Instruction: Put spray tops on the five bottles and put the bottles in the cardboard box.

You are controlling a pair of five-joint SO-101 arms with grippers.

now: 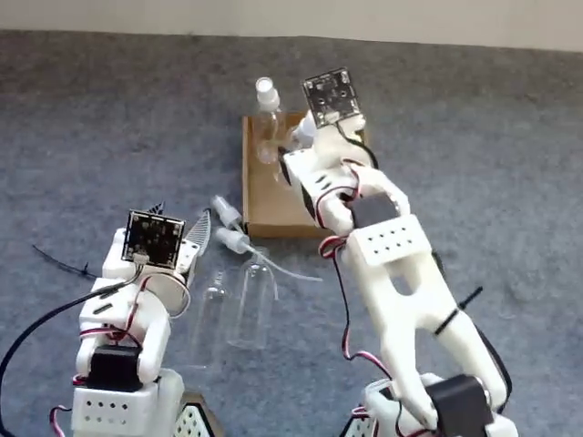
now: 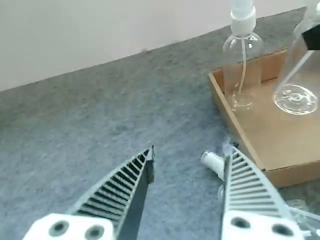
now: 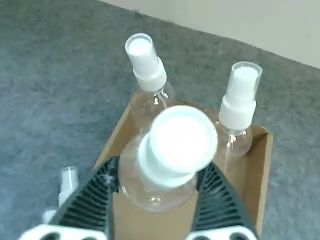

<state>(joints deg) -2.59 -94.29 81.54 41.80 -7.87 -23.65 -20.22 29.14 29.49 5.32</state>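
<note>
At left, the left gripper (image 2: 190,154) hangs low over the grey, felt-like counter (image 1: 109,118), its ribbed white jaws partly open and holding nothing. Near it the first bare bottle (image 1: 211,314) and the second bare bottle (image 1: 253,300) lie side by side on the counter, both clear plastic cylinders with open necks. Just beyond those necks lie the far spray top (image 1: 225,211) and the near spray top (image 1: 233,242), small white pumps, the near one trailing a thin clear dip tube.

Further right sits the cardboard box (image 1: 264,214), a shallow brown tray with low walls. The first capped bottle (image 3: 147,75) and the second capped bottle (image 3: 240,97) stand upright at its far end, each round-shouldered with a white sprayer. The right gripper (image 3: 160,170) is over the box, its jaws clamped on the shoulders of a third capped bottle (image 3: 177,137). Whether that bottle's base rests on the box floor cannot be told.

By this showing, three of the five bottles are topped and two are boxed. The two bare bottles are yet to be fitted and packed.
</note>
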